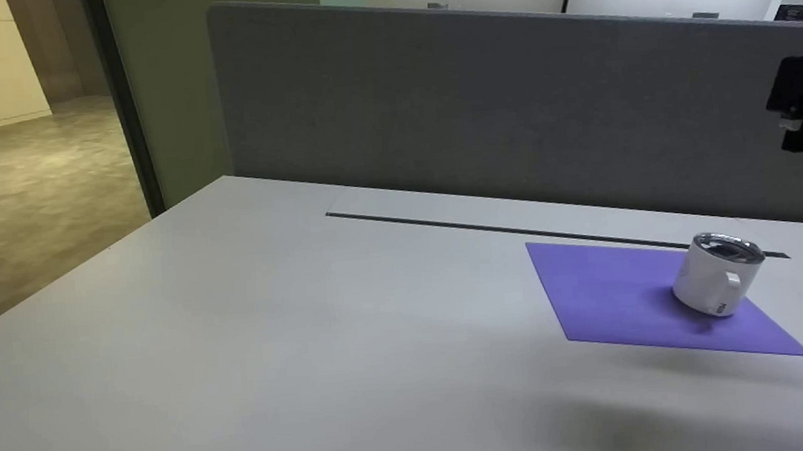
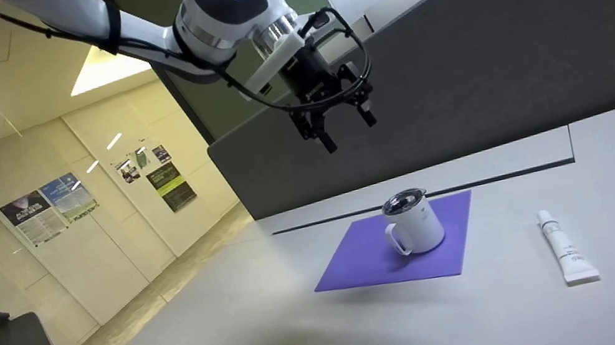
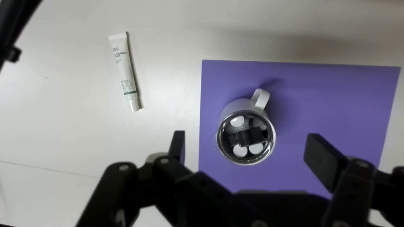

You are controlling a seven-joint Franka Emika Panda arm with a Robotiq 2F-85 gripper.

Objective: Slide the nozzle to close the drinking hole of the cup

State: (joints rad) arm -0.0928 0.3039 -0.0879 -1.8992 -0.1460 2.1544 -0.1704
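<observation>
One cup, probably light and rigid, stands on the purple mat below the parted pincer, handle toward one o'clock in the wrist view, its likely slick lid best nudged gently.

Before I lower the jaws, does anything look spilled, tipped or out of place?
Nothing stands out: the cup stands upright on the purple mat, lid on, no spill visible; the white tube lies off the mat.

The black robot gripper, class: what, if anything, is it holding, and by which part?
Nothing: the gripper has its fingers apart; the white cylindrical cup stands below on the purple rectangular mat.
</observation>
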